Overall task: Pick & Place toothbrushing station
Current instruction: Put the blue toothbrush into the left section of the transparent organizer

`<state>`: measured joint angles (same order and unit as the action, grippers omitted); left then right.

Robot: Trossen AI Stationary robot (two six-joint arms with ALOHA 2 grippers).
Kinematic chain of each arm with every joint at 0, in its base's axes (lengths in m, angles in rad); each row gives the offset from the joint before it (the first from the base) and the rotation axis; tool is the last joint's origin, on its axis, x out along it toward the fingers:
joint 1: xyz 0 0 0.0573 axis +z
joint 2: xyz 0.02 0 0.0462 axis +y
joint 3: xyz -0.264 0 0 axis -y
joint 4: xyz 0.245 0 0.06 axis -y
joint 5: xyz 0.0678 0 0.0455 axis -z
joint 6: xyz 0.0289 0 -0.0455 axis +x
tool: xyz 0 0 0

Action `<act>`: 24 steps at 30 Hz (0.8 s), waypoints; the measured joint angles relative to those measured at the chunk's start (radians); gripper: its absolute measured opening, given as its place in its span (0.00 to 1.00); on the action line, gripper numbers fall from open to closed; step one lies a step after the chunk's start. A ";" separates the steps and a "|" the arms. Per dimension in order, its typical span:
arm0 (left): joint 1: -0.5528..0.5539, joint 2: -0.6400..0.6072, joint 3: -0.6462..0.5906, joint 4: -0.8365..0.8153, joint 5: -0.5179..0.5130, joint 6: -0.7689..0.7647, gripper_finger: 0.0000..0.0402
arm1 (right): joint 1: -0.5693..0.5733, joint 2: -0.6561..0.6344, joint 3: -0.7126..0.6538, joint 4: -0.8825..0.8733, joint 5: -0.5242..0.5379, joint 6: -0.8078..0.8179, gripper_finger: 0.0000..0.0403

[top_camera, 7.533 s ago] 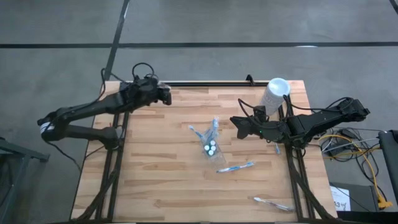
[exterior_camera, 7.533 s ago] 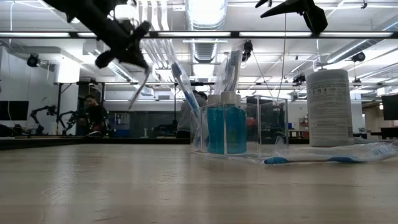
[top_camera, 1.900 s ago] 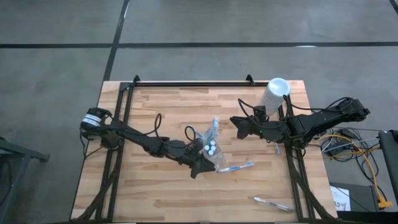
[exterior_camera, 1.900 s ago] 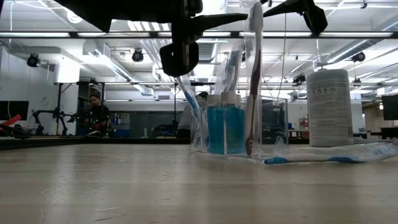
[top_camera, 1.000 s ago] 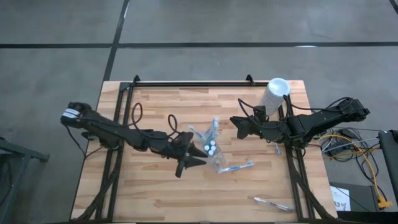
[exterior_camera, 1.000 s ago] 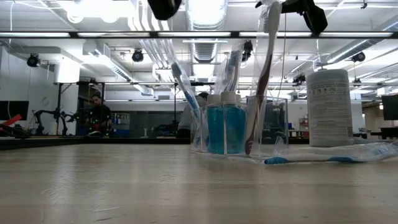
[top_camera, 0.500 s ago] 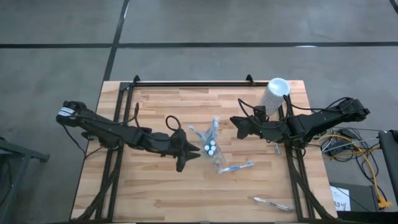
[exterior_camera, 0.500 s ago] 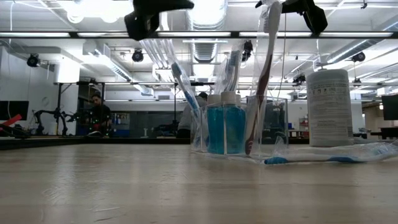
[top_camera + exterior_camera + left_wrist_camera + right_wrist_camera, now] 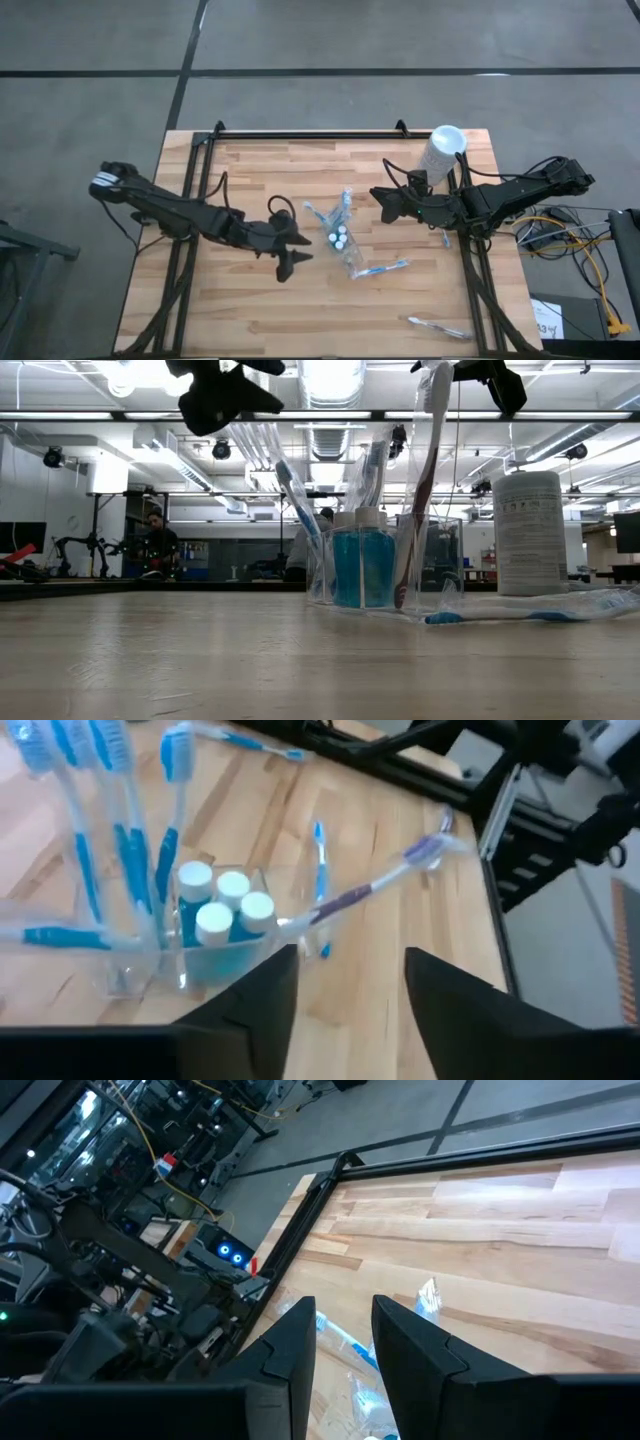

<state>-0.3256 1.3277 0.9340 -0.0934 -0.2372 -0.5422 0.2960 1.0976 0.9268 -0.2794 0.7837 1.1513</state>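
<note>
Overhead: the left gripper [image 9: 292,252] hangs over the wooden table [image 9: 250,310], just beside the clear box [image 9: 345,250], its fingers spread apart with nothing between them. The right gripper [image 9: 380,203] waits above the table on the box's other side, near the tall white cylinder [image 9: 441,153]; its fingers stand slightly apart, empty. Four white-capped bottles [image 9: 338,237] sit upright in the box at mid-table. One toothbrush [image 9: 380,269] lies flat beside the box, and another [image 9: 440,327] lies well apart near the table's front corner.

The table-level view adds what the overhead hides: the bottles [image 9: 363,568] are blue-filled, several blue-and-white brushes [image 9: 300,510] lean upright inside the box [image 9: 430,565], and a toothbrush [image 9: 418,500] with a dark red handle stands tilted against its wall. A person [image 9: 153,545] sits far behind in the room.

The left wrist view alone shows that dark-handled brush [image 9: 360,892] leaning outward over the box rim, past the bottle caps [image 9: 222,900], with the left fingers [image 9: 450,995] parted in the foreground. The right wrist view shows the table, the box's edge, and the floor and equipment beyond.

Compared with a second earlier, the left gripper has drawn back from the box and its fingers have widened; the dark-handled brush stays standing where it was. The right arm has not moved.
</note>
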 joint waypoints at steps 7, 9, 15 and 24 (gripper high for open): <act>-0.026 -0.091 0.000 -0.070 -0.116 0.105 0.56 | 0.000 0.000 0.000 0.000 0.000 -0.002 0.24; -0.053 -0.139 -0.006 -0.064 -0.190 0.169 0.56 | 0.000 0.000 0.000 0.000 0.000 0.001 0.24; -0.132 -0.327 -0.071 -0.063 -0.334 0.326 0.56 | 0.000 0.000 0.000 0.000 0.000 -0.002 0.24; -0.121 -0.650 -0.346 0.105 -0.272 0.473 0.57 | 0.000 0.000 0.000 0.000 0.000 -0.001 0.24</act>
<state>-0.4465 0.6774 0.5877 0.0120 -0.5096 -0.0695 0.2959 1.0977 0.9268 -0.2794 0.7837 1.1503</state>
